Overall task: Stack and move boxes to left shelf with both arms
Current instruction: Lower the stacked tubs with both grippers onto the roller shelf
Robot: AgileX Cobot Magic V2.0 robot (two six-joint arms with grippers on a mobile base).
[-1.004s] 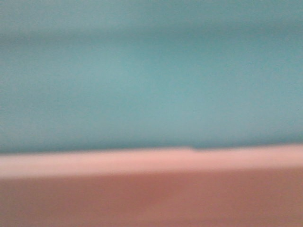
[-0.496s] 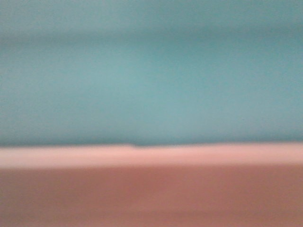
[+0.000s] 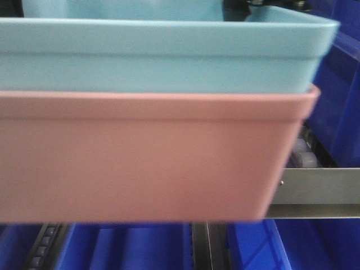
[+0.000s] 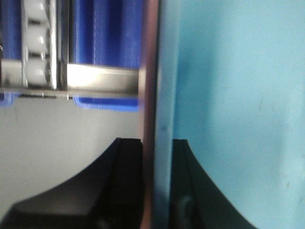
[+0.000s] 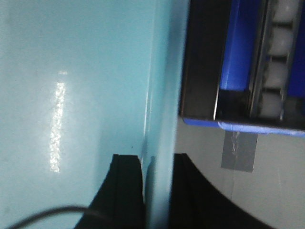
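A: How are the 2 boxes arranged?

B: The blue box (image 3: 163,56) is nested in the pink box (image 3: 140,163) — only its upper band and rim are seen above the pink rim in the front view. The stack is held just in front of the shelf bar (image 3: 320,185), whose steel face is seen past the pink box's right corner, with white rollers (image 3: 301,154) just behind it.

A: What is gripped by the left gripper (image 4: 156,186)?

B: The stacked side walls are clamped by it: 1 dark finger (image 4: 119,186) is pressed against the outside, the other against the blue inner face.

A: And the right gripper (image 5: 155,191)?

B: The opposite wall is pinched in the same way — 1 finger (image 5: 125,191) is seen inside the blue box, 1 outside. Only blue wall is visible there.

A: What else is seen?

B: Dark blue bins (image 3: 343,90) are seen beside and below the stack, and a grey floor (image 4: 57,143) under both wrists.
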